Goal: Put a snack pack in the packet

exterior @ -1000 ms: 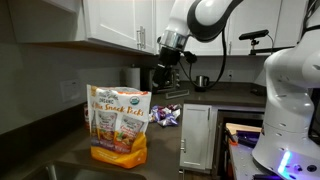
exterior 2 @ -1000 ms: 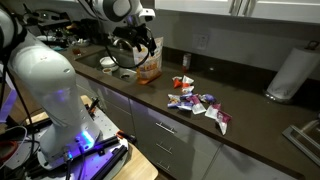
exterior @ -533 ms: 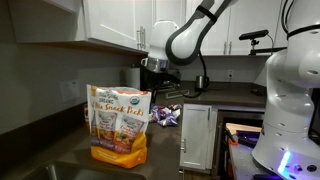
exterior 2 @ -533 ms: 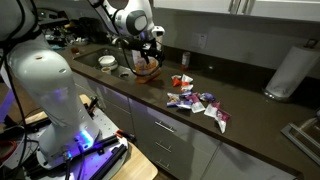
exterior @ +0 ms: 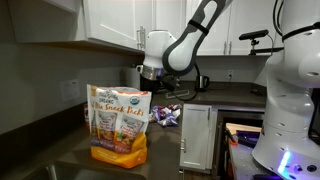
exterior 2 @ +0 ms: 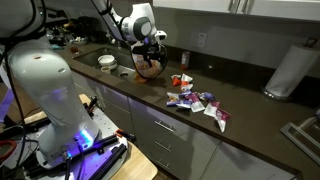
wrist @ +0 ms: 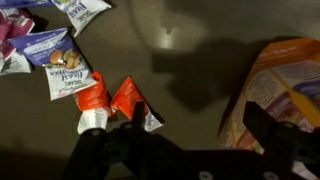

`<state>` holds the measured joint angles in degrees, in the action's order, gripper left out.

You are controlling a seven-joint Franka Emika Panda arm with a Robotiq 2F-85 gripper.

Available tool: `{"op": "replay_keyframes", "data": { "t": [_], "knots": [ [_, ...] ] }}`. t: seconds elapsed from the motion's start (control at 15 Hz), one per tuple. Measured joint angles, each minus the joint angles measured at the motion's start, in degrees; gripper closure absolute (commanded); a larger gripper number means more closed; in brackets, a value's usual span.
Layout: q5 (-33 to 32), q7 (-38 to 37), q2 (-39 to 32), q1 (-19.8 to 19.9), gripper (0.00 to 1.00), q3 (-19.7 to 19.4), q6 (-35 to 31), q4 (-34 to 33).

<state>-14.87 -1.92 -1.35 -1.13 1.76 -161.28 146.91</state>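
Note:
The packet [exterior: 118,124] is a tall orange-yellow "Snack Pack" bag standing on the dark counter. It also shows in an exterior view [exterior 2: 150,68] and at the right of the wrist view [wrist: 282,85]. Two reddish-orange snack packs [wrist: 93,100] [wrist: 128,98] lie flat on the counter, beside the packet in an exterior view [exterior 2: 181,81]. My gripper [wrist: 198,118] is open and empty. It hangs over bare counter between the snack packs and the packet, about level with the packet's top.
Purple-and-white wrappers [wrist: 55,62] lie in a pile past the red packs [exterior 2: 200,102]. A sink with a bowl [exterior 2: 106,62] is beyond the packet. A paper towel roll [exterior 2: 290,72] stands far along the counter. A white cabinet panel [exterior: 197,135] juts out below the counter.
The arm has swung along the counter toward the packet and lowered; the gripper now sits beside the packet, about level with its top. The packs and the packet have not moved.

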Motion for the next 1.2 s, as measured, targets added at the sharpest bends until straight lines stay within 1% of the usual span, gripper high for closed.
{"op": "replay_keyframes", "data": {
  "t": [0.13,0.27,0.4,0.6,0.73,0.8,0.87,1.0,1.13,1.2],
  "knots": [
    [-6.6,-2.6,-0.8,0.1,0.0,-1.0,-3.4,0.2],
    [-11.5,-3.9,-2.4,0.1,0.0,-2.2,-5.6,-0.6],
    [-15.2,-4.4,-4.8,0.1,0.0,-3.3,-6.0,-2.7],
    [-18.3,-4.5,-9.7,-0.1,0.01,-4.3,-6.0,-6.8],
    [-19.5,-4.5,-13.3,-0.7,0.08,-5.0,-6.0,-9.8],
    [-19.7,-4.5,-15.2,-0.9,0.16,-5.3,-6.0,-11.3],
    [-19.7,-4.5,-16.9,-1.2,0.32,-5.7,-5.9,-12.7],
    [-19.8,-4.5,-20.1,-2.0,0.32,-6.7,-5.9,-15.3],
    [-19.9,-4.5,-22.6,-2.9,0.35,-8.0,-5.9,-17.5],
    [-19.9,-4.5,-23.7,-3.3,0.39,-8.6,-5.9,-18.5]
  ]
}}
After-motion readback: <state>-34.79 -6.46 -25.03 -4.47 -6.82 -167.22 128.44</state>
